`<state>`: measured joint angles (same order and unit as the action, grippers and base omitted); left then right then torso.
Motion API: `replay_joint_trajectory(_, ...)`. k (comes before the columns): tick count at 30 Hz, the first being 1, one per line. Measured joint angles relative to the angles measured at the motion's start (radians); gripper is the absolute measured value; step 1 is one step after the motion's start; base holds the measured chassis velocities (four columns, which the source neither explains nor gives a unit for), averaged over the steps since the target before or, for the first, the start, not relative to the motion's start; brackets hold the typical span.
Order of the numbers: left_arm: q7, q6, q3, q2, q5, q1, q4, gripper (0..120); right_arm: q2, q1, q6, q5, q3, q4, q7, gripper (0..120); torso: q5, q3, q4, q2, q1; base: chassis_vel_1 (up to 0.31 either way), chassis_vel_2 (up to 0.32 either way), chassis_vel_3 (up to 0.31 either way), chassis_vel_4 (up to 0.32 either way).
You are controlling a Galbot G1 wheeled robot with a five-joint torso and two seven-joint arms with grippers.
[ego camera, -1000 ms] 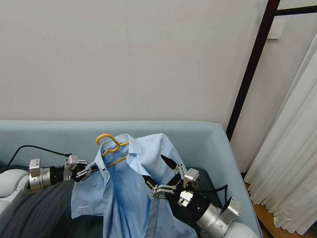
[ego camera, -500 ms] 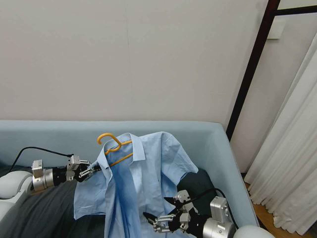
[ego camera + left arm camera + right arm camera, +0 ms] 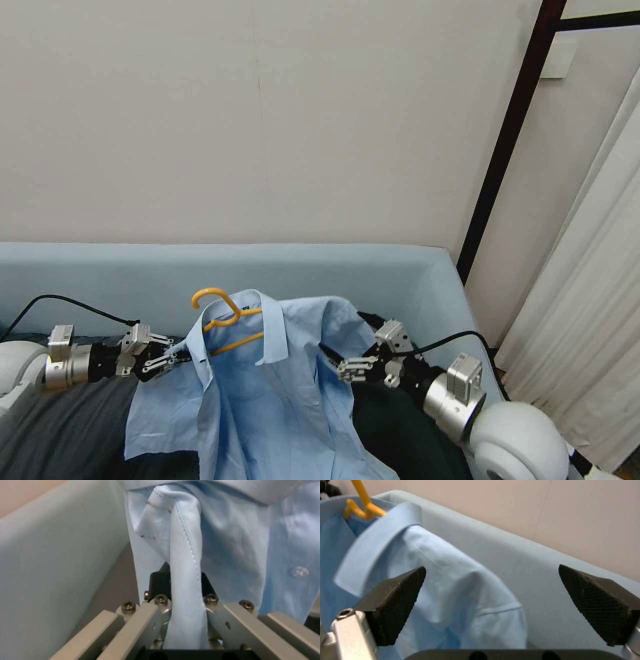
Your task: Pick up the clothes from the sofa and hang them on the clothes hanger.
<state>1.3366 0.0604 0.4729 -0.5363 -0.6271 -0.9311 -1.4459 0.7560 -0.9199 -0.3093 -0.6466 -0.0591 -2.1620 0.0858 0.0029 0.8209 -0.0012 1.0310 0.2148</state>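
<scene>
A light blue shirt (image 3: 270, 400) hangs on a yellow hanger (image 3: 222, 310) over the sofa seat, its collar wrapped around the hanger. My left gripper (image 3: 165, 358) is at the shirt's left shoulder edge, shut on a fold of the blue fabric (image 3: 186, 577). My right gripper (image 3: 350, 365) is at the shirt's right shoulder, open, with its black pads (image 3: 400, 600) wide apart and the shoulder between them. From the right wrist the collar (image 3: 380, 551) and the hanger's hook (image 3: 360, 498) lie just ahead.
The pale blue sofa (image 3: 420, 280) has a tall backrest behind the shirt. Dark grey clothing (image 3: 70, 420) lies on the seat at the left, with a dark garment (image 3: 400, 440) under the right arm. A black rack pole (image 3: 505, 140) and white curtain (image 3: 590, 330) stand at the right.
My right gripper came down from in front to the shirt's right shoulder. The left gripper drew slightly left, and the shirt and hanger shifted left with it.
</scene>
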Motion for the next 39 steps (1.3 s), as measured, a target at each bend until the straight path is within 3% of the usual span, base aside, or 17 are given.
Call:
replay_joint_trajectory(8,0.125,-0.039,-0.022,0.055,0.015,0.042,-0.006,1,-0.048,0.049,0.062,-0.017,0.01,0.065,0.252,100,0.0002,0.0,-0.0002,0.0,0.0,0.0,0.0,0.0,0.0)
replay_joint_trajectory(15,0.137,-0.042,-0.028,0.061,0.027,0.054,-0.01,1,-0.07,0.115,0.059,-0.059,0.028,0.109,0.447,100,0.0,0.0,-0.0002,0.0,0.0,0.0,0.0,0.0,0.0)
replay_joint_trajectory(19,0.137,-0.04,-0.028,0.059,0.03,0.054,-0.009,1,-0.073,0.148,0.056,-0.063,0.061,0.12,0.471,100,0.0,0.0,-0.0002,0.0,0.0,0.0,0.0,0.0,0.0)
replay_joint_trajectory(27,0.157,-0.039,-0.076,0.048,0.05,0.109,0.014,1,-0.055,0.307,0.025,-0.055,0.24,0.196,0.543,100,0.0,0.0,-0.0002,0.0,0.0,0.0,0.0,0.0,0.0)
replay_joint_trajectory(31,0.171,-0.038,-0.127,0.031,0.064,0.167,0.038,1,-0.007,0.406,0.003,-0.096,0.337,0.263,0.552,100,0.0001,0.0,-0.0001,0.0,0.0,0.0,0.0,0.0,0.0)
replay_joint_trajectory(39,0.18,-0.03,-0.167,0.0,0.082,0.214,0.06,1,0.055,0.48,-0.013,-0.076,0.402,0.33,0.576,100,-0.0001,0.0,0.0,0.0,0.0,0.0,0.0,0.0,0.0)
